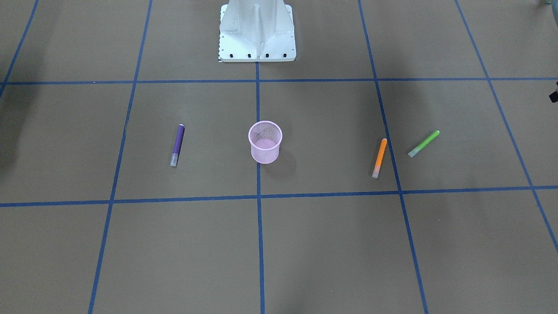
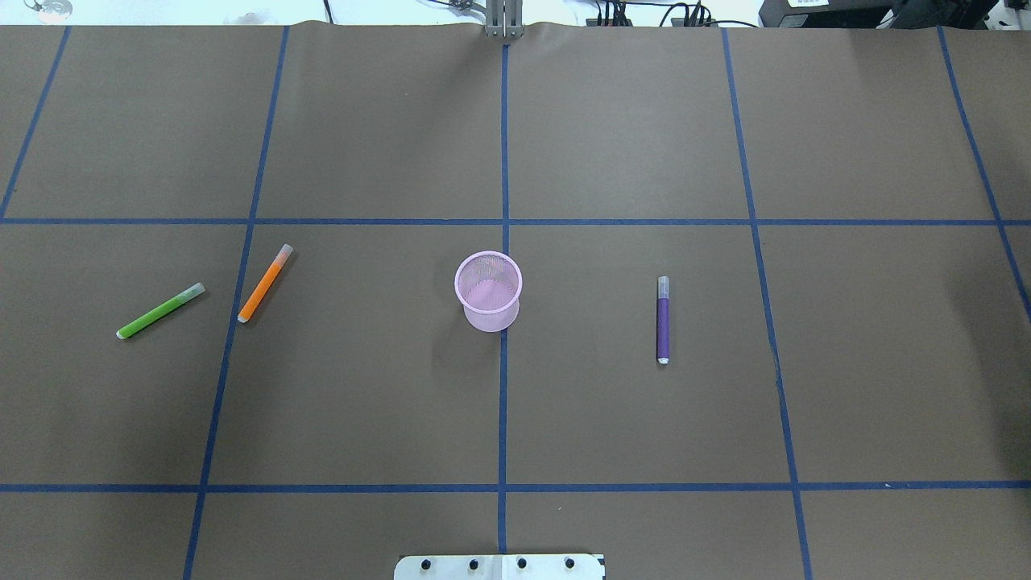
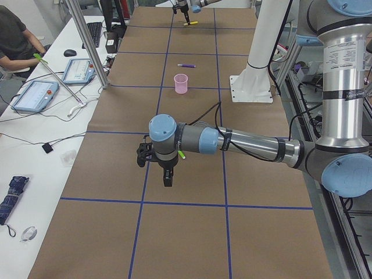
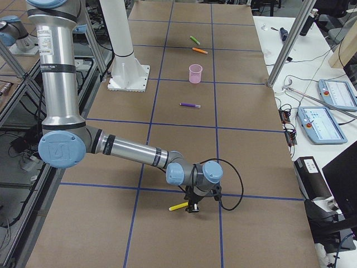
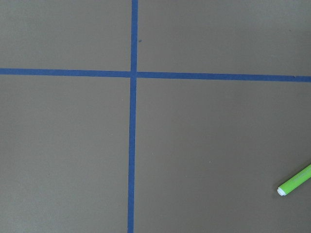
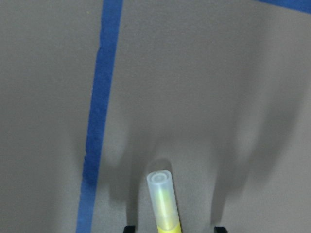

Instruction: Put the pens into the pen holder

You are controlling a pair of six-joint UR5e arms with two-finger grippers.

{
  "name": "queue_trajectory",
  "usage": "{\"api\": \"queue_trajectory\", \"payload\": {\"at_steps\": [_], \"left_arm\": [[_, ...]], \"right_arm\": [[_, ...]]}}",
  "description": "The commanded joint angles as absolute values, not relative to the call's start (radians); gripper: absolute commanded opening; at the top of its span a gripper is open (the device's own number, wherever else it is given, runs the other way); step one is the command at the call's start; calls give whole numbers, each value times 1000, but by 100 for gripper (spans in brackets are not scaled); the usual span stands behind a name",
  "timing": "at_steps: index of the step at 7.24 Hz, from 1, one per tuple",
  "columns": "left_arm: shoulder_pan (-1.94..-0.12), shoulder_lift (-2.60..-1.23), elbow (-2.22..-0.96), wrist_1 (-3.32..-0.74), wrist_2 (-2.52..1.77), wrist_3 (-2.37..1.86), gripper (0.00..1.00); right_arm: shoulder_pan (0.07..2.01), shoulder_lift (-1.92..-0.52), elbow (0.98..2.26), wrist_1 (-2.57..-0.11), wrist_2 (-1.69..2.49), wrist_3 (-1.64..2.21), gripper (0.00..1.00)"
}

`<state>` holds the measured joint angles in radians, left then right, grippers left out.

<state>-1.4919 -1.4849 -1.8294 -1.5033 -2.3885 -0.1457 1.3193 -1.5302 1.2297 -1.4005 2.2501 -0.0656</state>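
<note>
Yellow pen (image 6: 164, 206) flat on the worktop (image 6: 233, 97), cap toward 12 o'clock in the right wrist view, centred untouched inside the spread right tool (image 6: 173, 229); pink mesh holder (image 4: 195, 73) well apart.

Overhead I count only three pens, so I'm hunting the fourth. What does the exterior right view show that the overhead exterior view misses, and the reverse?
Only exterior right: the yellow pen lying on the table at the right gripper, plus that arm. Only overhead: nothing of the task. Both: the pen holder, with the purple pen, orange pen and green pen lying outside it.
</note>
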Motion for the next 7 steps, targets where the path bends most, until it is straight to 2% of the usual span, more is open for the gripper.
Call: {"api": "queue_trajectory", "payload": {"at_steps": [1, 3, 4, 7], "left_arm": [[-1491, -1485, -1830, -1503, -2388, -146, 100], [-1491, -1485, -1830, -1503, -2388, -146, 100], [-1493, -1485, -1833, -1503, -2388, -144, 100], [-1493, -1483, -1850, -1502, -2388, -146, 100]], "right_arm": [[1319, -1531, 1229, -1401, 2253, -66, 44], [1319, -1532, 1226, -1401, 2253, -64, 12], [1319, -1529, 1227, -1401, 2261, -61, 0], [1319, -1517, 1256, -1404, 2330, -57, 0]]}}
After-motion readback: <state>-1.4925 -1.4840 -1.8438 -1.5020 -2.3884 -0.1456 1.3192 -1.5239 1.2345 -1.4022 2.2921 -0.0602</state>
